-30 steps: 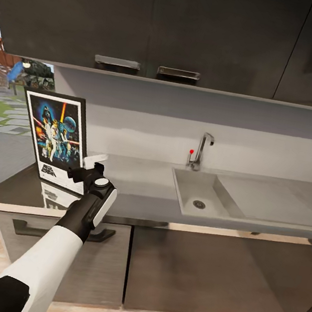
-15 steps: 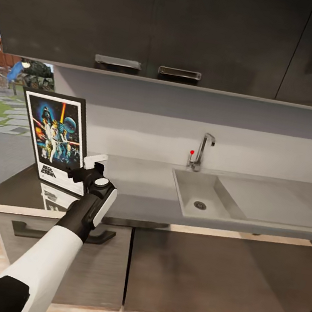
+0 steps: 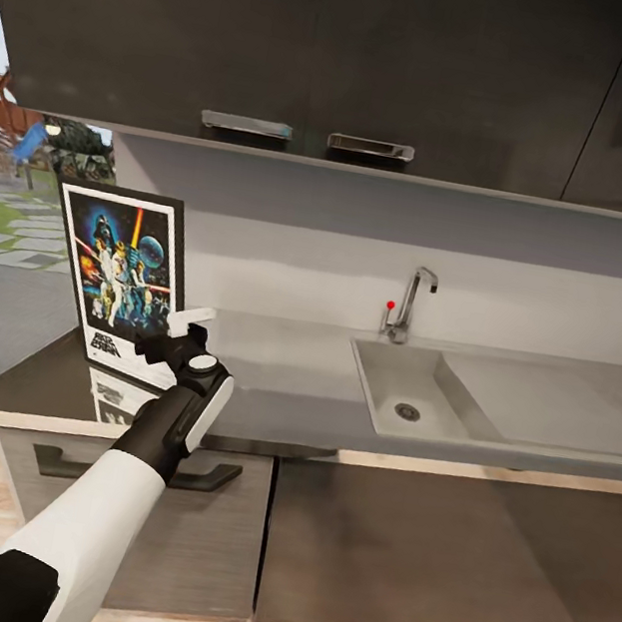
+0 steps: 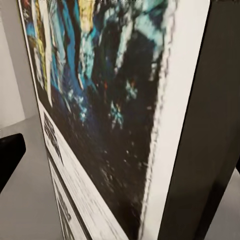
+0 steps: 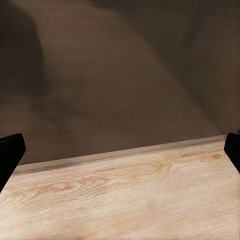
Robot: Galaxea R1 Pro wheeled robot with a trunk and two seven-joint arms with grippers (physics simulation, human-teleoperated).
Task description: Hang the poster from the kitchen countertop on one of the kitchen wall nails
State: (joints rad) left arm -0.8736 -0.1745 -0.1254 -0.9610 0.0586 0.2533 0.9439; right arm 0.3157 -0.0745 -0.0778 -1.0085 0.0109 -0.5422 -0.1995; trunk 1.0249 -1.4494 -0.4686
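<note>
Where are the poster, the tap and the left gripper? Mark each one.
poster point(image 3: 123, 272): head view, middle of the blue artwork.
tap point(image 3: 412, 303): head view, upright spout pipe.
left gripper point(image 3: 178, 330): head view, between the fingertips at the poster's lower right edge.

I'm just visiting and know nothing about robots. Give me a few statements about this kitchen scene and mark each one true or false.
1. The poster stands upright on the kitchen countertop. True.
2. The left gripper is at the poster's lower right corner. True.
3. The sink is full of dishes. False: its basin is bare, with just the drain showing.
4. The tap stands in front of the poster. False: it stands behind the sink, well to the poster's right.
5. The right gripper's fingertips are wide apart above a wooden floor. True.
</note>
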